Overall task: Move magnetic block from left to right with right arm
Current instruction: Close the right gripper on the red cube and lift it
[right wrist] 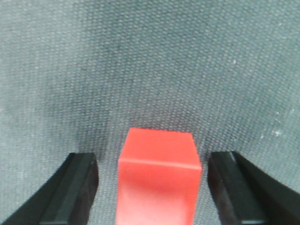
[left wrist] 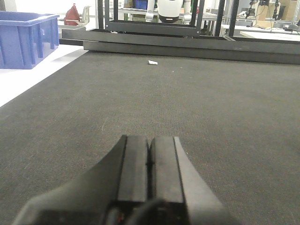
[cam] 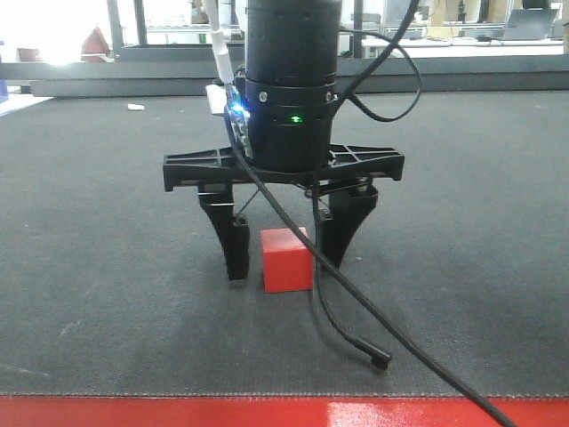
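Note:
The magnetic block [cam: 286, 260], a plain bright red cube, rests on the dark mat. My right gripper [cam: 284, 263] points straight down over it and is open, one black finger on each side of the cube. In the right wrist view the block [right wrist: 159, 178] sits between the two fingers [right wrist: 77, 187] with a gap of mat showing on either side, so neither pad touches it. My left gripper [left wrist: 150, 138] hovers low over bare mat, its two pads pressed together with nothing between them.
A black cable [cam: 356, 329] hangs from the right arm and trails over the mat beside the block. A red strip [cam: 267, 412] borders the mat's near edge. A blue bin [left wrist: 26, 37] stands far left; a white scrap [left wrist: 153, 62] lies near the black frame [left wrist: 187, 44].

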